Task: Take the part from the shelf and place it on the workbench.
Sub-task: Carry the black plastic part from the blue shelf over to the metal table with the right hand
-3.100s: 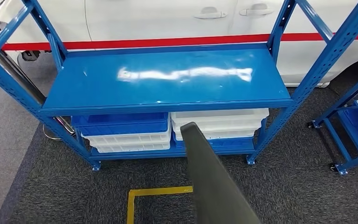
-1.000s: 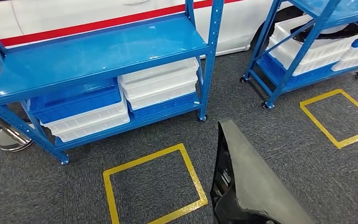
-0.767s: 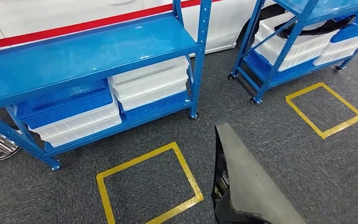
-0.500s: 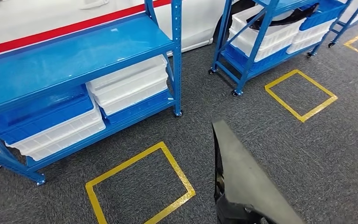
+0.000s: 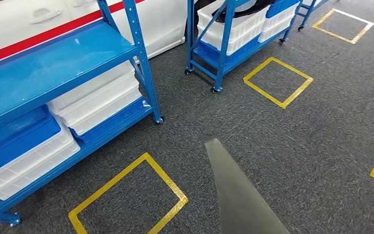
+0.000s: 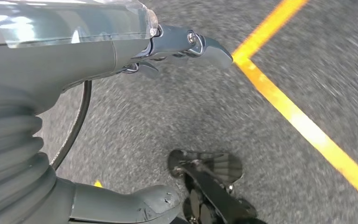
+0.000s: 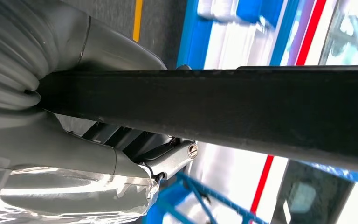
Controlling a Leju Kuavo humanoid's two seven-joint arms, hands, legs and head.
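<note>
The right hand (image 7: 88, 135) is gripping the part (image 7: 223, 109), a long dark panel, with the thumb on one face and the fingers closing under the other. In the head view the part (image 5: 236, 195) is projecting forward and low over the grey carpet (image 5: 297, 141), clear of the near blue shelf (image 5: 53, 68). The left hand (image 6: 135, 56) is holding nothing; its fingers are lying partly extended, though motion blur is making the exact spread hard to judge.

The step in hand appears to be carriage of the part toward the workbench, which cannot be identified in these views. For good execution, the grip should be kept firm near the held end, since the long overhang is likely to lever against the fingers. The free tip should be kept clear of the shelf uprights and of the second rack (image 5: 224, 39) while turning.

No brand, label or legible writing is showing. The yellow floor squares (image 5: 126, 195) and the red stripe (image 5: 39, 39) on the white vehicle carry no text.
</note>
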